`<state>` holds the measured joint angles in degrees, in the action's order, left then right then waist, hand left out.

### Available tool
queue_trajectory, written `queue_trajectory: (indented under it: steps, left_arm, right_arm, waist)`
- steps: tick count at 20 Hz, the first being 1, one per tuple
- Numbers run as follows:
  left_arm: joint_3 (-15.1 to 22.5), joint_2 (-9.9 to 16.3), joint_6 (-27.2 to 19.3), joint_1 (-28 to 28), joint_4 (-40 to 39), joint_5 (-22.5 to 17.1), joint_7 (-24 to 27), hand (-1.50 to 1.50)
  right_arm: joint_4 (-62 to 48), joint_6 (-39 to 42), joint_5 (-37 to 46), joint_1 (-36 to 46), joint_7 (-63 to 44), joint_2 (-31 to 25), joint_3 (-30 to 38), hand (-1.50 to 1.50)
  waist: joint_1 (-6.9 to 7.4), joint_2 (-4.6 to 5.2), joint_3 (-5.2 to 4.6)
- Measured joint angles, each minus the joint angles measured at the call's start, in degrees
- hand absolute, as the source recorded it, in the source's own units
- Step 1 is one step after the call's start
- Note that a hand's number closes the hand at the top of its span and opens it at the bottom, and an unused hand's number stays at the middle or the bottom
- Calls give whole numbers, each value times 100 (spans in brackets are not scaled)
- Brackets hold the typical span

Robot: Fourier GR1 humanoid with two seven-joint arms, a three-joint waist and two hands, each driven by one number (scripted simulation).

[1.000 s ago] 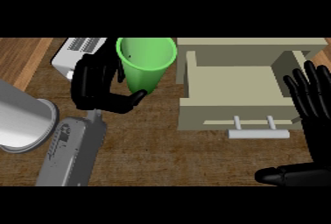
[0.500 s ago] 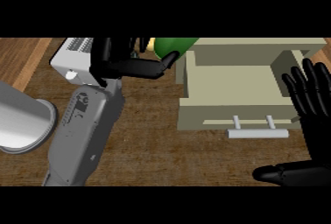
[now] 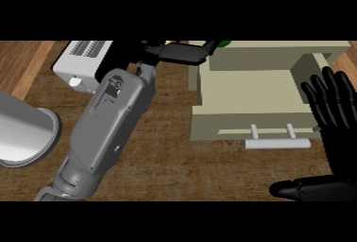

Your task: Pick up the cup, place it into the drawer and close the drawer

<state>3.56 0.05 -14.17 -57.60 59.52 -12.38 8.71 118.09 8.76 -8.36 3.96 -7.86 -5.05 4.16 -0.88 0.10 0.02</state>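
Only a sliver of the green cup (image 3: 222, 44) shows at the view's top edge, above the back rim of the open beige drawer (image 3: 252, 94). My left hand (image 3: 171, 52) is curled round it and hides most of it, with the grey forearm stretching up from the lower left. The drawer stands pulled out, its pale handle (image 3: 276, 143) at the front. At the right edge my right hand (image 3: 333, 106) rests open beside the drawer, fingers up.
A white toaster-like appliance (image 3: 80, 66) stands at the upper left, behind the left forearm. A large grey cylinder (image 3: 21, 130) lies at the left edge. Brown wooden counter surrounds the drawer.
My left hand has carried the cup further up and right, toward the drawer's back; the cup is now almost out of view. The right hand has stayed put.
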Motion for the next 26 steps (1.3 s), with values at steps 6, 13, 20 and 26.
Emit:
queue_trajectory:
  steps: [6, 13, 20, 26]
  left_arm:
    - [468, -4, -542, -596, -1086, -509, 449, 150]
    - [878, -5, -792, -1204, -2249, -1118, 874, 150]
    - [1535, -5, -894, -1574, -3042, -1642, 1043, 150]
    - [2144, -5, -1060, -1690, -3399, -2002, 1132, 150]
  right_arm:
    - [-50, 55, -101, 41, 23, -39, 78, -150]
    - [-148, 151, -157, 75, 121, -101, 145, -150]
    - [-300, 98, -82, 288, 119, -45, 50, -150]
    - [-361, 140, -129, 434, 66, -38, -30, -150]
  waist:
    - [-82, 18, 1]
    - [-151, 37, 2]
    - [-256, 63, 4]
    - [-425, 102, 6]
